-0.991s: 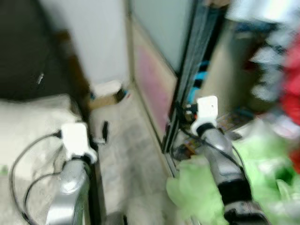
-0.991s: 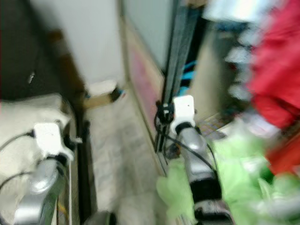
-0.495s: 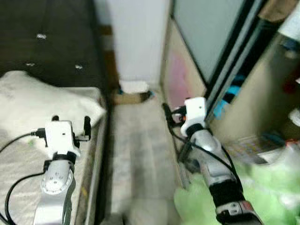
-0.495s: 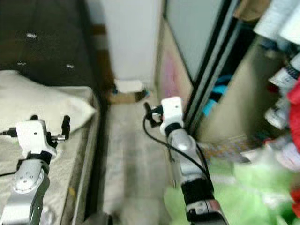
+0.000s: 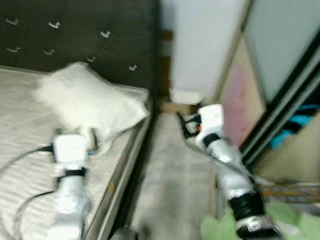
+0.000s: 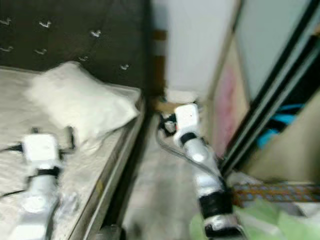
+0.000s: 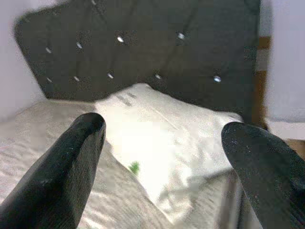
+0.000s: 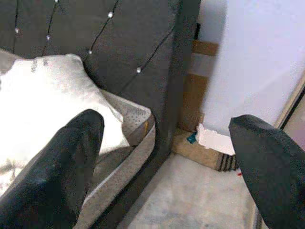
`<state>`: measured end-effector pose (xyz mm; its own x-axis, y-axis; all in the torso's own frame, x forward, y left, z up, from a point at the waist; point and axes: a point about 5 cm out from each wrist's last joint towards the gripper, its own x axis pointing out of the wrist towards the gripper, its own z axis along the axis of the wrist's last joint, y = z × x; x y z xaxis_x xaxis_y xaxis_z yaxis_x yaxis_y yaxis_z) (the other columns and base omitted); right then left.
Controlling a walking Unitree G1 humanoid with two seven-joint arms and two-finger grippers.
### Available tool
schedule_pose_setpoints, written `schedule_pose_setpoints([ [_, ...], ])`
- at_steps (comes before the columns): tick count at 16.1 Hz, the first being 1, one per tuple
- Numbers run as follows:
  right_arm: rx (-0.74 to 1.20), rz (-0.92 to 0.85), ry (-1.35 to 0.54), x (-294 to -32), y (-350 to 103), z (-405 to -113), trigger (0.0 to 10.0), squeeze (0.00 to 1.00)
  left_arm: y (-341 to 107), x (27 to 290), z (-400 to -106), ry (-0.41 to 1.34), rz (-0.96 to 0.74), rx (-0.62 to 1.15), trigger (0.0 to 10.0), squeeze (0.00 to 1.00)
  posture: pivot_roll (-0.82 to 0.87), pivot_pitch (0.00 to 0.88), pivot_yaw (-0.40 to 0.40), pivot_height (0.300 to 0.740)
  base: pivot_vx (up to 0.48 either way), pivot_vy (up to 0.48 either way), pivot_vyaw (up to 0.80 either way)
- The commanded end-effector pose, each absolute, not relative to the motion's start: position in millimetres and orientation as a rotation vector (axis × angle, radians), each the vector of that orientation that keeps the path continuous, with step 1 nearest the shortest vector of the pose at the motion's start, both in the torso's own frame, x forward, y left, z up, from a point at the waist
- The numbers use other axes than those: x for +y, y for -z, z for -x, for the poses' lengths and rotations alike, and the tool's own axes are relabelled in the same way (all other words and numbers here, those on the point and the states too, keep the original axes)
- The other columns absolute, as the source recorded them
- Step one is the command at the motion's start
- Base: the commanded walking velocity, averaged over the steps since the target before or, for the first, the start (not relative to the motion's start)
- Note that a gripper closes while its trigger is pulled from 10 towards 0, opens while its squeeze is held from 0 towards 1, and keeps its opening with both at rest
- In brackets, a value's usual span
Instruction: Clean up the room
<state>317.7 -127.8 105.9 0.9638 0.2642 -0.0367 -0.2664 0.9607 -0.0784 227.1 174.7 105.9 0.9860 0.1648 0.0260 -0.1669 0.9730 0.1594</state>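
My left gripper (image 7: 162, 143) is up over the bed (image 5: 30, 125) at the lower left of the head view, fingers spread wide and empty. In its wrist view a white pillow (image 7: 157, 138) lies ahead against the dark tufted headboard (image 7: 143, 52), with a small green scrap (image 7: 135, 167) on the bedding. My right gripper (image 8: 167, 143) hangs over the floor strip (image 5: 175, 185) beside the bed, mid-frame, fingers also apart, holding nothing. Beyond it, a brown cardboard box (image 8: 217, 140) sits at the foot of the wall (image 8: 257, 62). Green clutter (image 5: 295, 222) shows at lower right.
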Motion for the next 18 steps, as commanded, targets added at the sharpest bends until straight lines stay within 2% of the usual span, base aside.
schedule_pose_setpoints([
  [1,0.013,0.073,-0.275,-123.1,-109.2,-319.0,10.0,0.0,-110.5,177.9,-226.4,-0.135,-0.129,-0.038,10.0,0.0,-0.01,0.0,-0.052,0.74,0.0,0.0,0.8],
  [5,0.013,0.077,-0.281,-122.4,-109.8,-320.3,10.0,0.0,-108.7,182.4,-226.3,-0.166,-0.128,-0.027,10.0,0.0,-0.01,0.0,-0.06,0.74,0.0,0.0,0.8],
  [18,0.009,0.057,-0.302,-116.5,-111.1,-324.5,10.0,0.0,-111.6,174.7,-230.3,-0.124,-0.057,-0.051,10.0,0.0,0.0,0.0,-0.06,0.74,0.0,0.0,0.8],
])
